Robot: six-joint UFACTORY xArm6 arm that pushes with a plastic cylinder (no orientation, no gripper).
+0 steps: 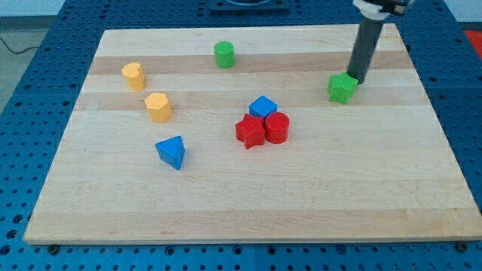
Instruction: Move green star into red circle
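While my tip [354,80] touches the green star [342,88] from about 1 o'clock, the red circle [277,128] lies toward 8 o'clock of the star, near the desk [226,203] centre. No gripper exists here, only a bare rod, so pushing toward 8 o'clock looks right.

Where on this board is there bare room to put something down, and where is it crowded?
Free: the wide strip along the view's bottom below the blue triangle, and the view's right below the green star. Crowded: the middle, where blue cube, red star and red circle cluster. My tip touches the green star.
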